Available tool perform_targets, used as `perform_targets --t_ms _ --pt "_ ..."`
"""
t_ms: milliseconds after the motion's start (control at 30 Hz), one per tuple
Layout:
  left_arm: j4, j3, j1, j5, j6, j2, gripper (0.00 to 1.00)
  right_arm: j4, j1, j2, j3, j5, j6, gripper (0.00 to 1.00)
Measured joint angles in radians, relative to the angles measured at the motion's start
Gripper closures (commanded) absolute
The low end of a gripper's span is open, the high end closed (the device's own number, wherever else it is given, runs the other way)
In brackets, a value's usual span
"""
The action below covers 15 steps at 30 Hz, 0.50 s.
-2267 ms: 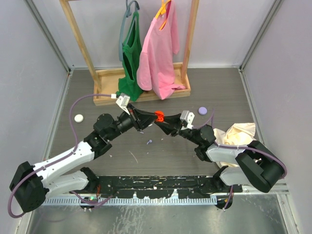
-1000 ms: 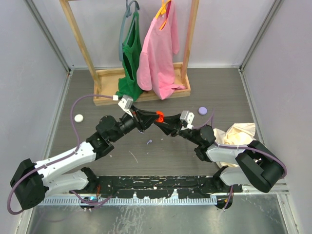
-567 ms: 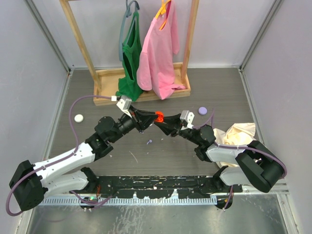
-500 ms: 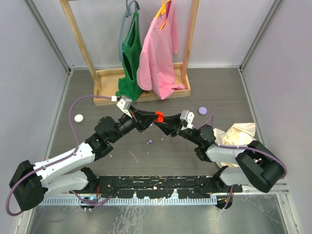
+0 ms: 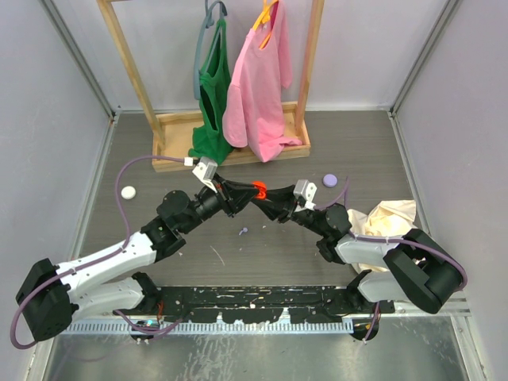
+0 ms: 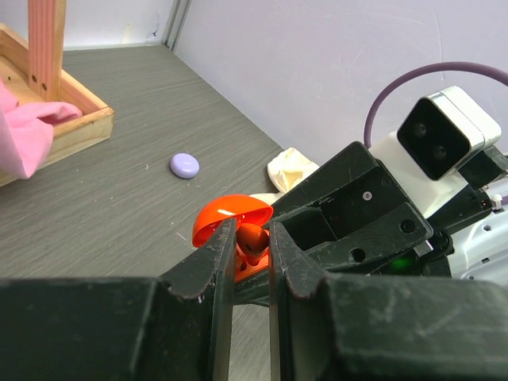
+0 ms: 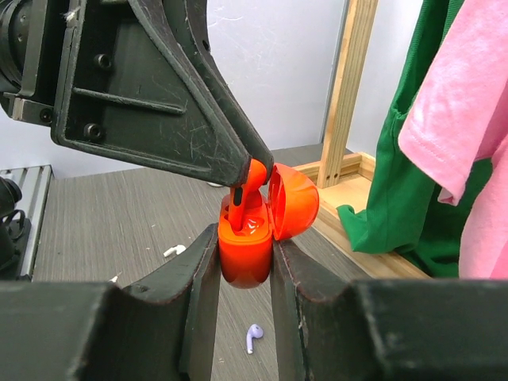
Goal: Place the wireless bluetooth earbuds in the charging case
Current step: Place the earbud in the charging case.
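Right gripper (image 7: 243, 243) is clamped on the orange charging case (image 7: 246, 254), a finger on each side of its lower half. The case is upright and off the table (image 5: 262, 262), with its lid hinged open toward the wooden rack (image 5: 171, 164).

Left gripper (image 6: 250, 232) meets the case from the opposite side, tips right at the opening. Its jaws are pinched on a small orange earbud (image 7: 248, 190), stem pointing down into the case's cavity and head still above the rim. Can't tell if it's seated.

In the top view both grippers meet over the middle of the table, with the case (image 5: 258, 189) between them.

A lavender earbud (image 7: 254, 336) lies loose on the table below the case, a bit toward the arm bases (image 5: 243, 231). Neither gripper touches it. Only one lavender earbud is visible.

A lavender disc (image 5: 330, 179) sits on the table right of the case, well apart. A white disc (image 5: 128, 191) sits far left of the case. A crumpled cream cloth (image 5: 389, 218) lies right of the case, past the lavender disc and beside the right arm.

Behind the case, the rack carries a green garment (image 5: 213, 87) and a pink garment (image 5: 258, 79) on hangers. A small white scrap (image 7: 175, 250) lies on the table left of the case in the right wrist view.
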Motion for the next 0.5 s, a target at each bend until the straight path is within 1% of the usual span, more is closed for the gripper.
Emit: perform_targets --t_ms 500 --pt "-0.012 -0.001 -0.005 -0.016 -0.001 -0.007 0.72 0.0 0.0 0.0 0.0 0.0 0.0 0.99"
